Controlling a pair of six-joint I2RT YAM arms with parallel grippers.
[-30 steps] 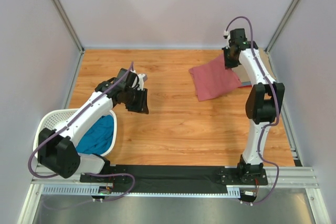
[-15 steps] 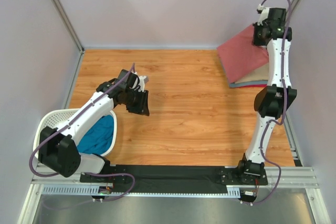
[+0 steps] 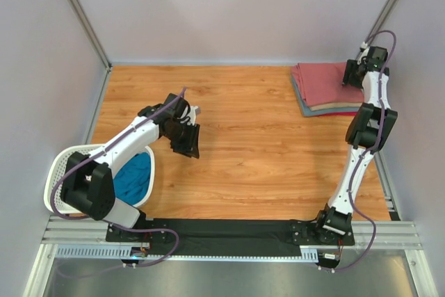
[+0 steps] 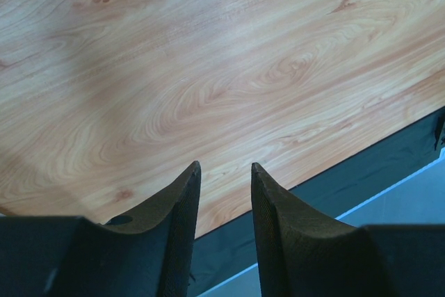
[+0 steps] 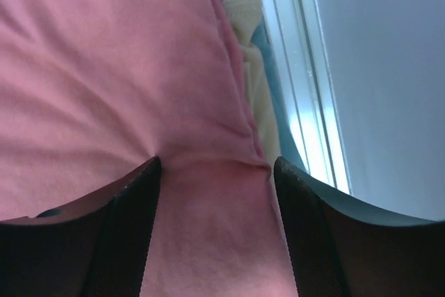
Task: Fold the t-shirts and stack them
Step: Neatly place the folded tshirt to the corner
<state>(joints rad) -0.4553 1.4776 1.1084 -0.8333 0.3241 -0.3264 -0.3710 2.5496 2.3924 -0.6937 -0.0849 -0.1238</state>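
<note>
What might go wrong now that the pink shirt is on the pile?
1. The rose-red shirt is puckered between the fingers of the right gripper. If cloth is pinched there, lifting away may drag or unfold the shirt.
2. The pile sits in the far right corner of the table, with the tan shirt near the edge. A tug might slide it off.

t-shirts: 5 in view, namely rose shirt [image 3: 321,83], tan shirt [image 3: 339,109], grey-blue shirt [image 3: 300,97], red shirt (the lower three show only as edges) and teal shirt [image 3: 133,175] | basket [image 3: 64,159]: 1 | arms: 2 | grippers: 2, left gripper [image 4: 224,168] and right gripper [image 5: 215,165] | table [image 3: 243,165]: 1
</note>
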